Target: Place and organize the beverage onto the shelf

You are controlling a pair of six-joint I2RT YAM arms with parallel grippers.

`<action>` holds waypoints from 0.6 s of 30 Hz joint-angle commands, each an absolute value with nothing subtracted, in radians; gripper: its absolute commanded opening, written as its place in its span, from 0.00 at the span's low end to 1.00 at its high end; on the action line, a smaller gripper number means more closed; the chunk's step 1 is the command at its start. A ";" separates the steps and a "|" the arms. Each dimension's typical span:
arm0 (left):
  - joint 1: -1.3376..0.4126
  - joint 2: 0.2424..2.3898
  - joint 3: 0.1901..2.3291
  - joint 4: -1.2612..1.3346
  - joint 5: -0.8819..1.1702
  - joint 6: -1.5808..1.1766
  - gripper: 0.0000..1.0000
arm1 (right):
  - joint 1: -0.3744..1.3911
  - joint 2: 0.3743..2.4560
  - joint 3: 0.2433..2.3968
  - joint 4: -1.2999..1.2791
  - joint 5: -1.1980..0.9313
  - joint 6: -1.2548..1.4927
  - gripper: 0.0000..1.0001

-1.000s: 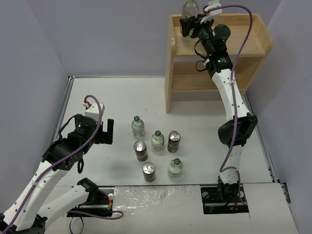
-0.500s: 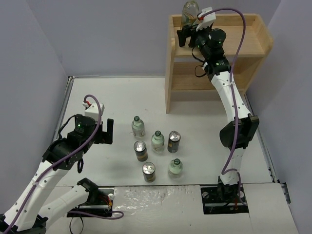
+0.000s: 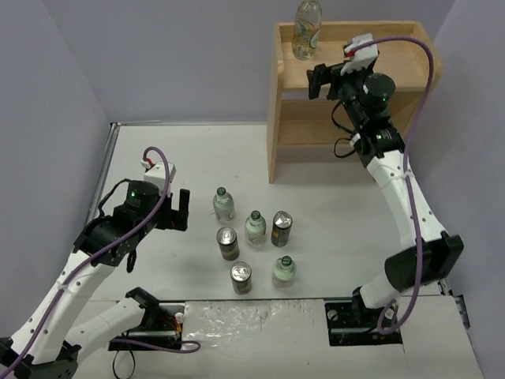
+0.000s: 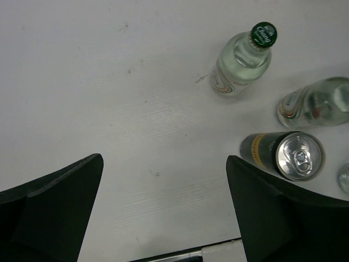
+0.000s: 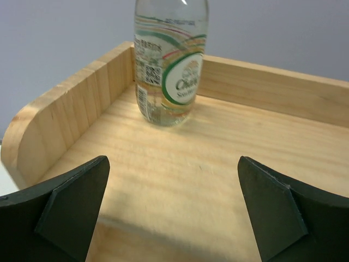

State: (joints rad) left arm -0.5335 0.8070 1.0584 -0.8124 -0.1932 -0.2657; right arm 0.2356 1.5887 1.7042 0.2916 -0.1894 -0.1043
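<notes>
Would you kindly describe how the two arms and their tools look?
The left arm and right arm share white links, black joints, a looping purple cable and a red wrist light. The left tool and right tool have black, wedge-shaped fingers.

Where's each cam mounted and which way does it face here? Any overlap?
Top external: fixed above and behind the robot, looking down on the table, the shelf, left arm and right arm.
Left wrist: on the left arm, facing down at the table; left jaws, open, in both bottom corners; capped bottle and can at right.
Right wrist: above the shelf's top tier, facing its back-left corner; right jaws, open, in both bottom corners.
Shared: shelf bottle shows in top external and right wrist.
</notes>
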 commanded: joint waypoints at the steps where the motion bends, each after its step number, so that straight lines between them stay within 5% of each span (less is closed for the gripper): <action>1: -0.529 0.845 1.166 -0.793 -0.065 -0.287 0.94 | 0.230 1.442 1.616 0.339 -0.066 -0.077 1.00; 7: -0.560 0.994 1.249 -0.742 0.038 -0.346 0.94 | 0.232 1.169 1.431 0.178 -0.047 0.136 1.00; 17: -0.670 1.279 1.319 -0.621 -0.123 -0.402 1.00 | 0.245 0.924 1.158 0.124 -0.440 0.331 1.00; 18: -0.673 1.295 1.318 -0.611 -0.121 -0.403 0.94 | 0.245 0.914 1.148 0.117 -0.446 0.331 1.00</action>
